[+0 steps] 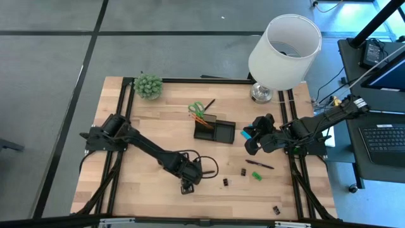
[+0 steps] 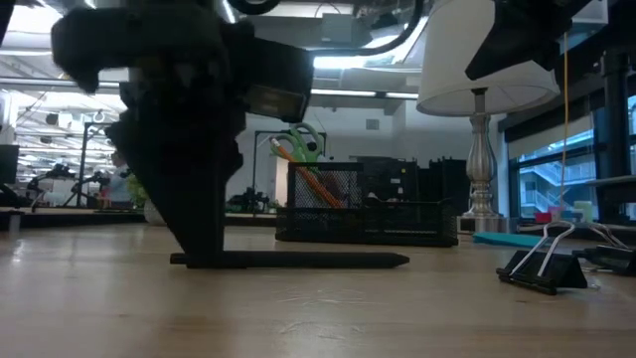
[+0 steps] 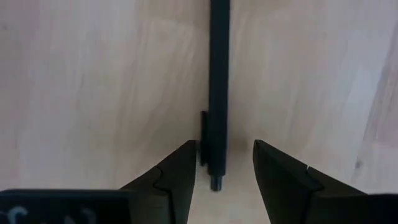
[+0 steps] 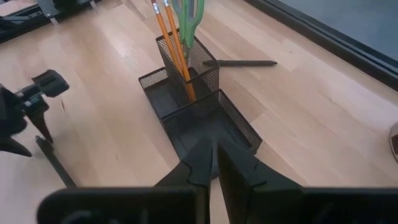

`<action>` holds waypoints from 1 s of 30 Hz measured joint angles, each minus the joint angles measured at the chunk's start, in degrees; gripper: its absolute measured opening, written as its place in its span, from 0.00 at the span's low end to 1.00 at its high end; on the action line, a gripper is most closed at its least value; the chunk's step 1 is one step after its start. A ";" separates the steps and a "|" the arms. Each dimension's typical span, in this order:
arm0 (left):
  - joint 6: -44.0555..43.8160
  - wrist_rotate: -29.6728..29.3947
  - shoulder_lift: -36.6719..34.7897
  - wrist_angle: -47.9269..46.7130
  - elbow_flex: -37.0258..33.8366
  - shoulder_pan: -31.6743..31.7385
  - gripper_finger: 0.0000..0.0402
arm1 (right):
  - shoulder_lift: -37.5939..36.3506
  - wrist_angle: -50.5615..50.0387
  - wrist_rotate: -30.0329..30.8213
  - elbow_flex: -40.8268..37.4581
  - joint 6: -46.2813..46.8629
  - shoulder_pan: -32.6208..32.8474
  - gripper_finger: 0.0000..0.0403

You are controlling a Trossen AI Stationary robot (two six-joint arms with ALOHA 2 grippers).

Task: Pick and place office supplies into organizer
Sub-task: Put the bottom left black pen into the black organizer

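Grey carpet floor crossed by dark seams around pale wooden bench; laptop on side desk at right; ceiling strip lights; windows beyond.

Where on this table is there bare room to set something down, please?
The broad wood left of the organizer, below the plant, is bare. Another free patch lies along the front edge left of the left gripper. Crowded: right of the organizer, with clips and the right gripper.

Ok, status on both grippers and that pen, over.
Left gripper open, down astride the black pen flat on the table, not gripped. Right gripper shut, raised just right of the organizer. Pencils and scissors already in. Nothing in the way.
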 joint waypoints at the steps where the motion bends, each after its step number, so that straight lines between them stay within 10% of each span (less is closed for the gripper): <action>1: -0.06 0.53 0.18 0.55 0.00 0.01 0.38 | 0.00 -0.09 0.02 -0.01 0.00 -0.01 0.07; 30: -0.56 3.11 1.05 2.93 0.93 -1.57 0.34 | 0.02 -0.80 0.09 0.00 0.00 0.00 0.07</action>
